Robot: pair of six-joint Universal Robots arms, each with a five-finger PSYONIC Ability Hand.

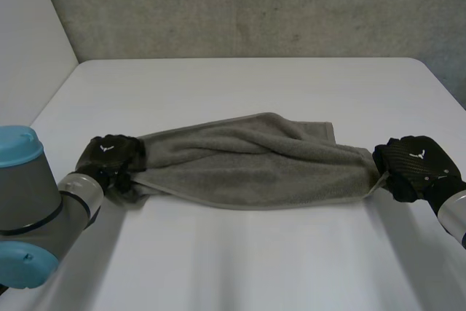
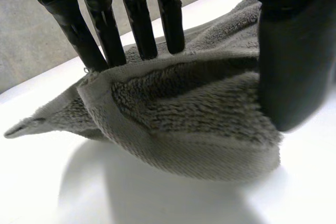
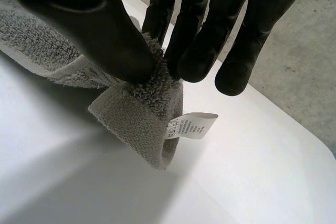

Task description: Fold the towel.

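Note:
A grey towel [image 1: 247,165] lies bunched and stretched across the white table between my two hands. My left hand [image 1: 109,156] is at the towel's left end. In the left wrist view its straight fingers [image 2: 105,30] stand behind the folded edge of the towel [image 2: 199,114] and the thumb [image 2: 294,51] presses on the front, pinching it a little above the table. My right hand [image 1: 411,164] is at the right end. There the thumb [image 3: 100,30] and the fingertips pinch a corner of the towel [image 3: 142,108], with a white label [image 3: 191,126] hanging off the hem.
The white table [image 1: 240,253] runs wide in front of and behind the towel. Its far edge meets a grey concrete wall [image 1: 255,5]; a white panel [image 1: 29,27] stands at the far left. The table's rounded right corner [image 3: 320,145] lies beyond my right hand.

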